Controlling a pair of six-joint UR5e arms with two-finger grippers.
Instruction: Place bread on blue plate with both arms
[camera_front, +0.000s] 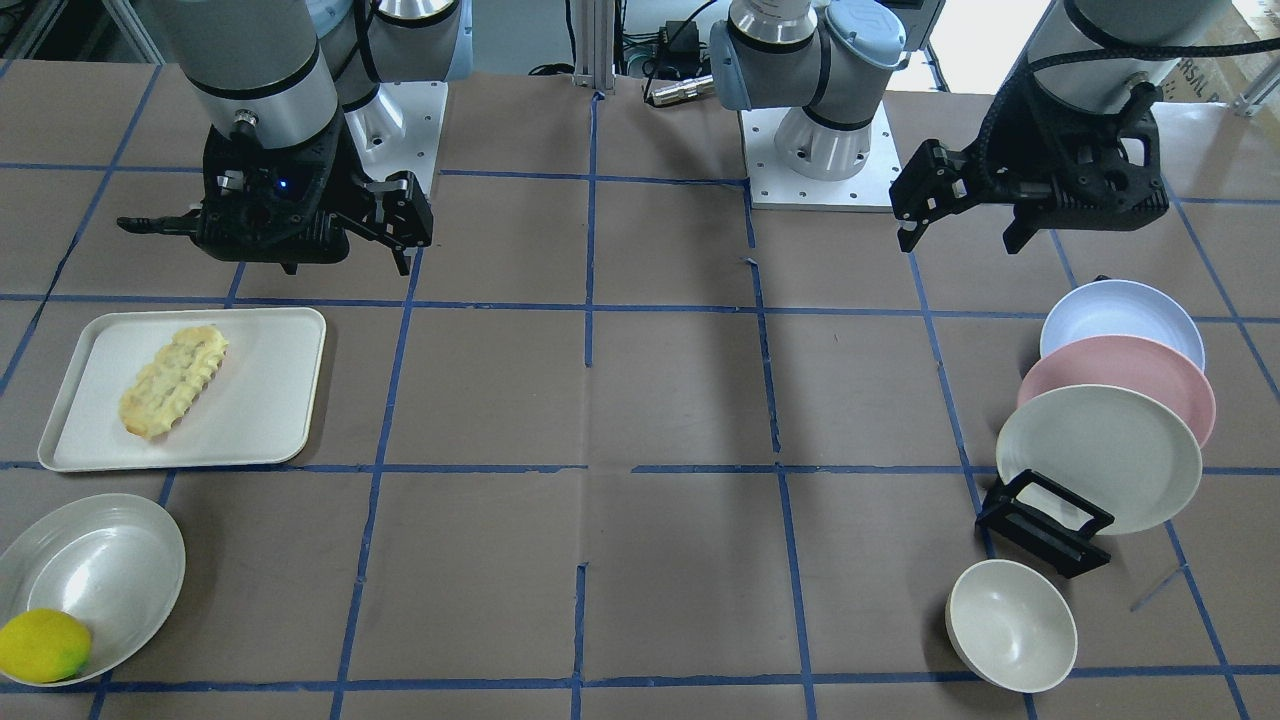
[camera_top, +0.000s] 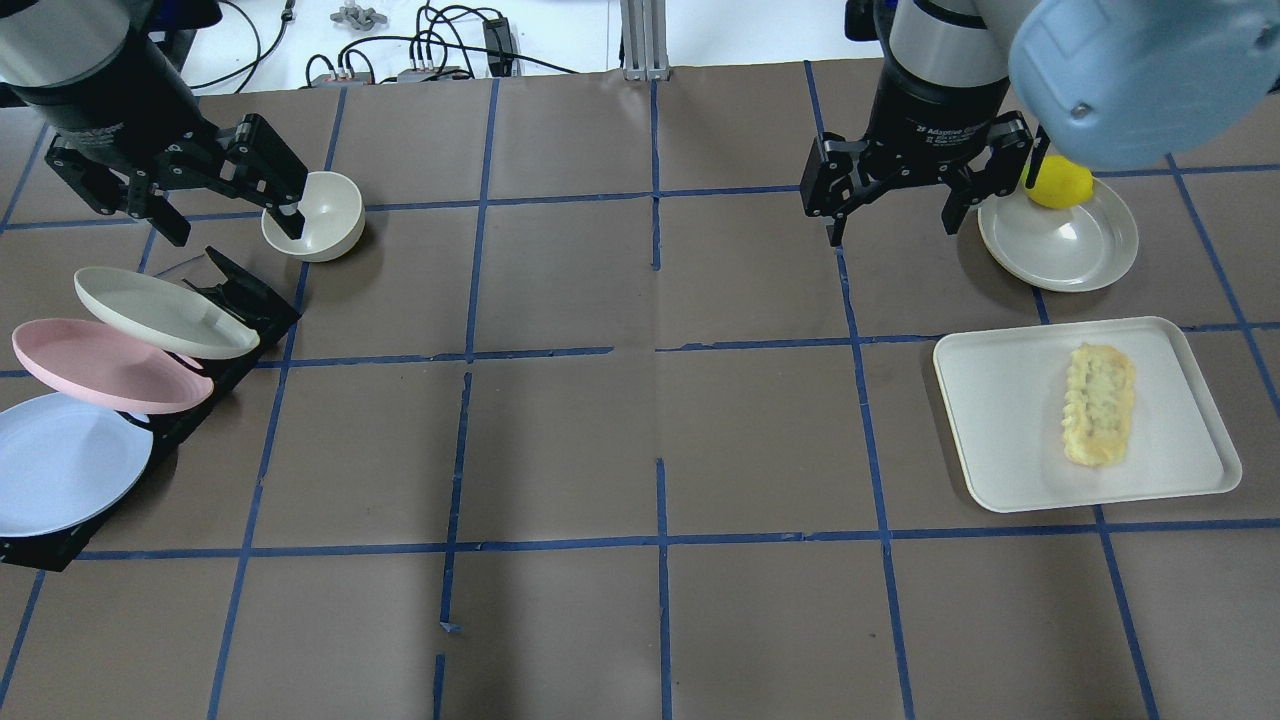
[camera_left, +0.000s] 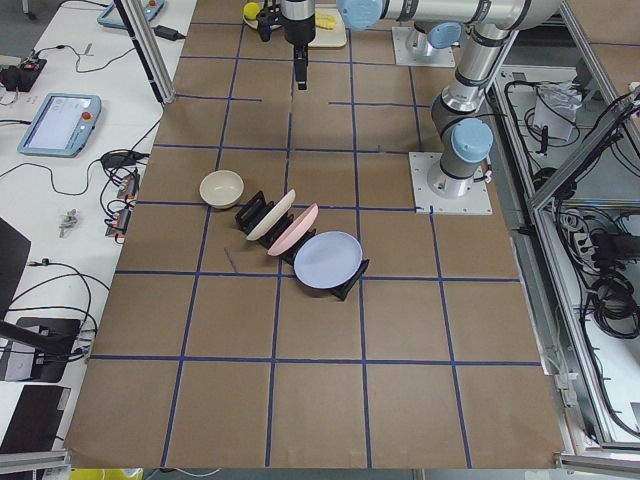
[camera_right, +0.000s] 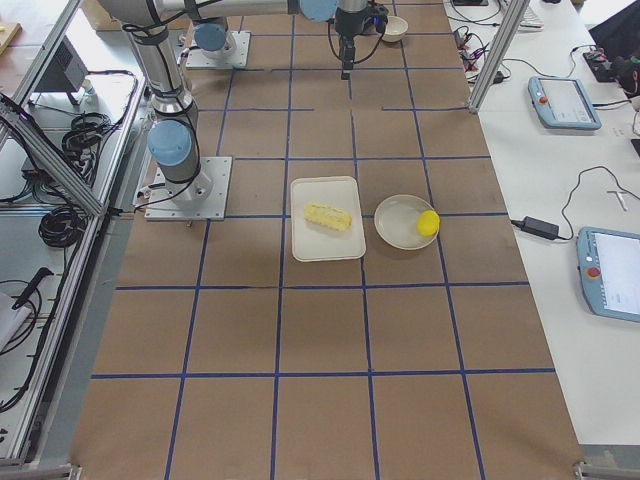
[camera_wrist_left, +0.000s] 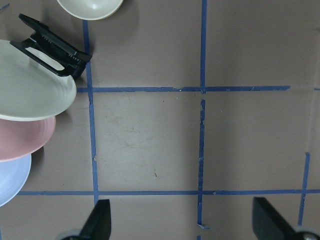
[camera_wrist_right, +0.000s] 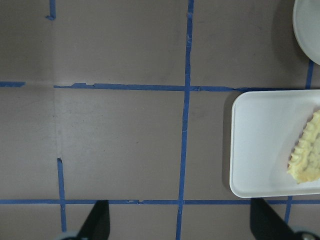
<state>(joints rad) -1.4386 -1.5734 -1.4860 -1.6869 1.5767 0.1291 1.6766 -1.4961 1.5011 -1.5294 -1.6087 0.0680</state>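
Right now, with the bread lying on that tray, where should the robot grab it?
Probably across its narrow middle, from straight above. The bread lies flat on the tray, long and slim, so two fingers can straddle its scalloped long sides.

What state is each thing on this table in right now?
Bread, lying flat on the tray.
Blue plate, leaning in the rack.
Pink plate, leaning in the rack.
Cream plate, leaning in the rack.
Bowl, upright, empty.
Lemon, resting in the dish.
Left gripper, open, empty.
Right gripper, open, empty.
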